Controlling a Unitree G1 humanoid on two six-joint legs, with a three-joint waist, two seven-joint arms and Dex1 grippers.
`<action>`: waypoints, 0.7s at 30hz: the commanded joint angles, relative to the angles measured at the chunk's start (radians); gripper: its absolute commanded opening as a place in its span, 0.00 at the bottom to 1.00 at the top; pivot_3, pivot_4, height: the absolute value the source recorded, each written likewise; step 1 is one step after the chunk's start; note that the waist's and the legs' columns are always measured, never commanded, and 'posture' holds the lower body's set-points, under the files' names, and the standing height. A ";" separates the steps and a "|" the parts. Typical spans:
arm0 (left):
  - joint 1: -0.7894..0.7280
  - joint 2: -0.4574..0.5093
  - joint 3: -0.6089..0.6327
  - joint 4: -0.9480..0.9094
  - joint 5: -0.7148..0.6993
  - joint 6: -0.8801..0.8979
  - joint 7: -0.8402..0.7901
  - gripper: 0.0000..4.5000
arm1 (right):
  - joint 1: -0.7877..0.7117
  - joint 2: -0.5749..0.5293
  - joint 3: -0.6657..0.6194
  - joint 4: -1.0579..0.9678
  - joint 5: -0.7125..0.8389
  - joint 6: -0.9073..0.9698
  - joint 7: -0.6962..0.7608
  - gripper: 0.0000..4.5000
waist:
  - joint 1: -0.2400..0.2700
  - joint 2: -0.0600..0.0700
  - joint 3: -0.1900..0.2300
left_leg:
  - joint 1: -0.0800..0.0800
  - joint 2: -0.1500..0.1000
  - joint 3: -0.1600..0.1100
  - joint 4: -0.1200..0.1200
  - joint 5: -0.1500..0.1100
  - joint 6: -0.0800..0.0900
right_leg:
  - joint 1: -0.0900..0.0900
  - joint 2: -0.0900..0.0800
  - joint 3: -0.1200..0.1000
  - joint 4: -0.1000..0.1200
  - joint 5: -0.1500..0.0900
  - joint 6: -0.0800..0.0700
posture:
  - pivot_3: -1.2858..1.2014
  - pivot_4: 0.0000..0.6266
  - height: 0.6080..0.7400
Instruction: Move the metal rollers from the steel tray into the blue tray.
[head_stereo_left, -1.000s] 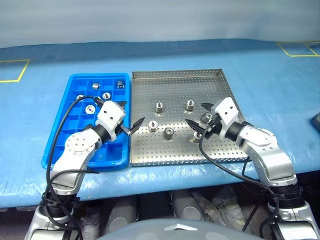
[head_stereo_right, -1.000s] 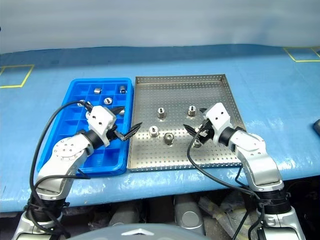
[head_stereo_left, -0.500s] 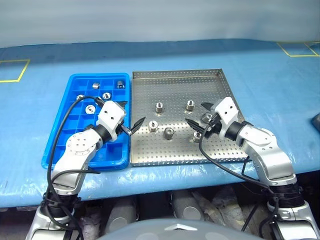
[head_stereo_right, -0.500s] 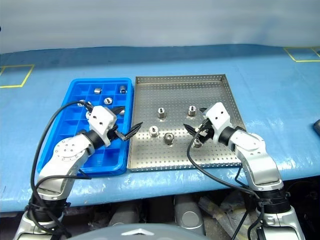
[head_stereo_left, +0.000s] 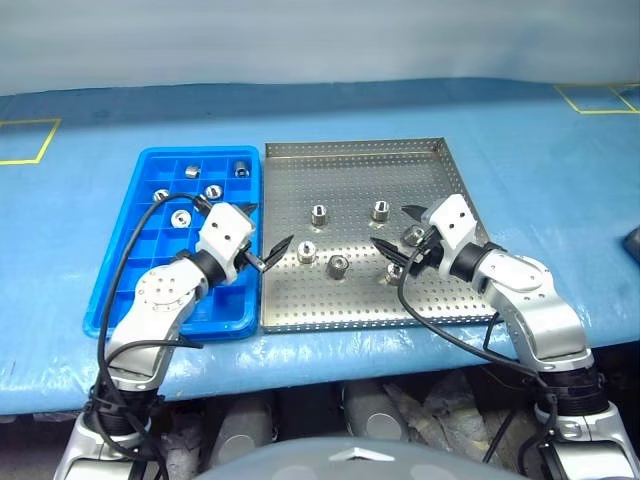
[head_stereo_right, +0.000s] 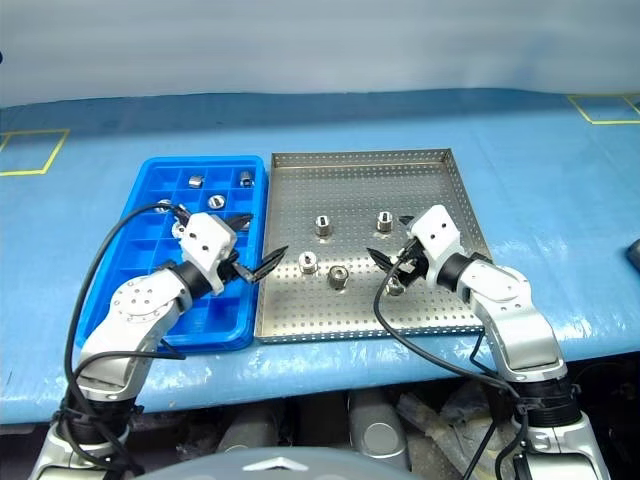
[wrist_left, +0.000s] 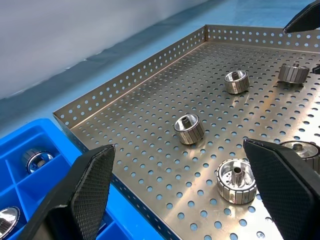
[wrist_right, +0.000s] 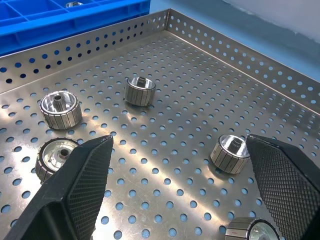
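Note:
The steel tray (head_stereo_left: 350, 146) lies in the middle of the blue table, and several metal rollers stand on its perforated floor, such as one roller (head_stereo_left: 319, 212) and another (head_stereo_left: 338, 266). Against its left side lies the blue tray (head_stereo_left: 200, 151), with several rollers in its far compartments, one of them here (head_stereo_left: 181, 217). My left gripper (head_stereo_left: 266, 224) hangs open over the seam between the two trays, with nothing between its fingers (wrist_left: 92, 185). Over the steel tray's right part my right gripper (head_stereo_left: 390, 227) stands open and holds nothing. A roller (wrist_right: 229, 152) lies just ahead of it.
Blue sheeting covers the table (head_stereo_left: 540, 170). Yellow tape squares mark its far left (head_stereo_left: 25, 140) and far right (head_stereo_left: 595, 97) corners. A dark object (head_stereo_left: 632, 243) sits at the right edge. Black cables loop from both wrists over the trays' near sides.

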 joint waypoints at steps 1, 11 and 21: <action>-0.023 0.003 -0.021 -0.030 0.004 0.004 -0.008 1.00 | 0.002 0.003 -0.015 -0.031 0.004 -0.025 -0.001 0.99 | 0.000 0.000 0.000 | 0.000 0.000 0.000 0.000 0.000 0.000 | 0.000 0.000 0.000 0.000 0.000 0.000 | 0.44 0.24 1.00; -0.209 -0.012 -0.139 0.029 0.036 0.253 -0.005 1.00 | 0.011 0.023 -0.013 -0.031 -0.004 -0.044 -0.017 0.99 | -0.006 0.000 0.000 | 0.000 0.000 0.000 0.002 0.000 0.000 | 0.001 0.001 0.000 0.000 0.000 0.001 | 0.44 0.24 1.00; -0.339 -0.015 -0.137 0.104 0.000 0.520 -0.011 1.00 | 0.051 0.050 -0.024 -0.043 -0.008 -0.068 -0.056 0.99 | -0.041 0.000 0.000 | 0.000 0.000 0.000 0.002 0.000 0.000 | 0.001 0.001 0.000 0.001 0.000 0.001 | 0.42 0.24 1.00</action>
